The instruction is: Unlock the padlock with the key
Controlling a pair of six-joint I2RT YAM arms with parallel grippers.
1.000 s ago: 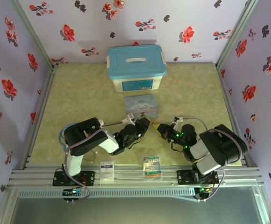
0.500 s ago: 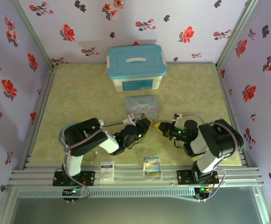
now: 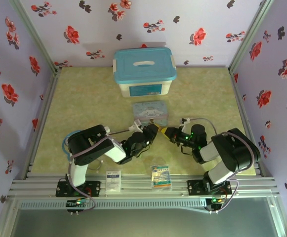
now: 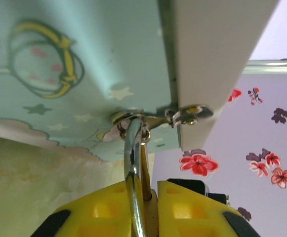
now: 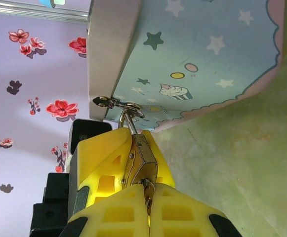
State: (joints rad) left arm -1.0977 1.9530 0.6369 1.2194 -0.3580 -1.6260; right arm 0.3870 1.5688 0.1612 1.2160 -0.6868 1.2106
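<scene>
My left gripper (image 4: 150, 192) is clamped on the padlock (image 4: 132, 158). Its shackle runs up through the hasp (image 4: 148, 117) of the tin (image 4: 84, 59). My right gripper (image 5: 147, 197) is pinched together on the key (image 5: 145, 186), and the key's tip sits at the underside of the padlock's brass body. Seen from above, the two grippers meet nose to nose just in front of the tin on the bench (image 3: 84, 98). A blue-lidded box (image 3: 144, 69) stands behind the tin.
</scene>
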